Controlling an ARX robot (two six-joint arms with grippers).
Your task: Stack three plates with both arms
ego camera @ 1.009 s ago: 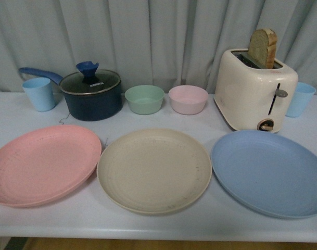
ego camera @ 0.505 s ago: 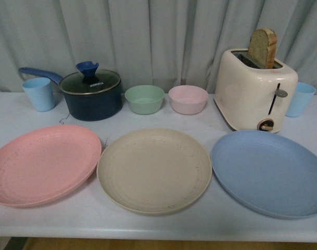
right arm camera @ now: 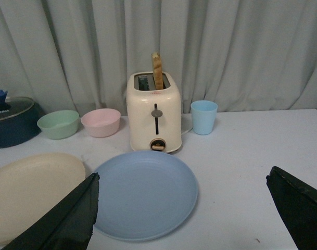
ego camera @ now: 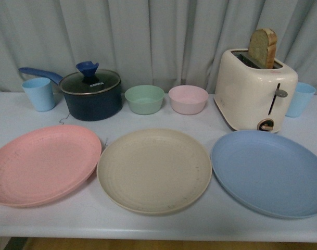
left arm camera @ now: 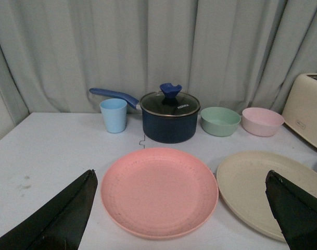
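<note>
Three plates lie side by side along the table's front: a pink plate [ego camera: 42,164] at the left, a beige plate [ego camera: 154,170] in the middle, a blue plate [ego camera: 270,172] at the right. None overlaps another. Neither arm shows in the front view. My left gripper [left arm camera: 181,179] is open, held back from and above the pink plate [left arm camera: 159,190], with the beige plate [left arm camera: 265,190] beside it. My right gripper [right arm camera: 182,182] is open, held back above the blue plate [right arm camera: 142,192]; the beige plate's edge [right arm camera: 30,195] shows beside it. Both hold nothing.
Behind the plates stand a light blue cup [ego camera: 39,94], a dark blue lidded saucepan [ego camera: 91,94], a green bowl [ego camera: 144,99], a pink bowl [ego camera: 188,99], a cream toaster [ego camera: 254,88] with a bread slice, and another blue cup [ego camera: 300,99]. A grey curtain hangs behind.
</note>
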